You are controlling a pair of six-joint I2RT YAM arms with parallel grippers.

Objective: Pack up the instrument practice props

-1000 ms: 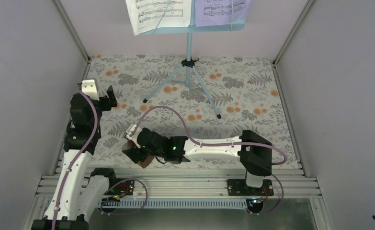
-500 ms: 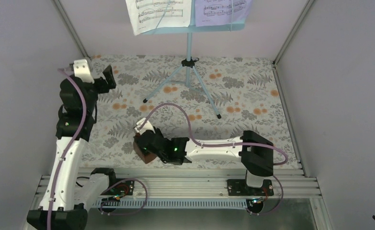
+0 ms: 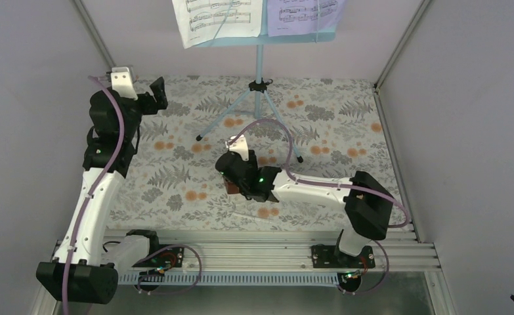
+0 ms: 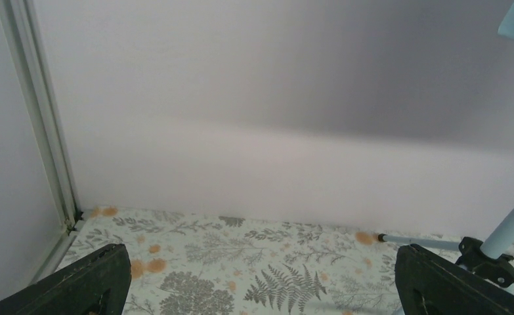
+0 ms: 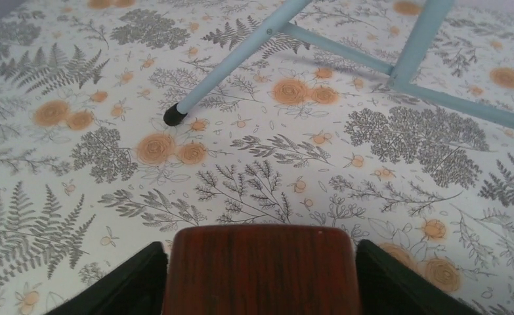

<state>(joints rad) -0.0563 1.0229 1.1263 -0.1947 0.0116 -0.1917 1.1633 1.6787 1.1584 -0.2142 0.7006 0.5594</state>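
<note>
Floral tablecloth [image 3: 346, 125], white walls [image 3: 37, 65], aluminium rail [image 3: 254, 254]

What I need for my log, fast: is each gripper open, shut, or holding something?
Left gripper: open, empty.
Right gripper: holding the small reddish-brown pyramid-shaped metronome.

One light-blue music stand [image 3: 259, 62] stands at 12 o'clock on the one flower-printed surface [image 3: 346, 125]. Two of its legs [image 3: 228, 117] show in the top view, each with one black tip. Two sheet-music pages lie on its desk: one white page [image 3: 218, 20] toward 11 o'clock and one lavender page [image 3: 303, 13] toward 1 o'clock. There is one reddish-brown metronome [image 5: 260, 269], near the middle. There are two arms, one left arm [image 3: 96, 197] and one right arm [image 3: 313, 190], each with one tool: the left tool [image 3: 157, 92] and the right tool [image 3: 235, 178]. Each tool has two black fingers [image 4: 77, 282]. Two purple cables [image 3: 116, 131] show, one per arm.
</note>
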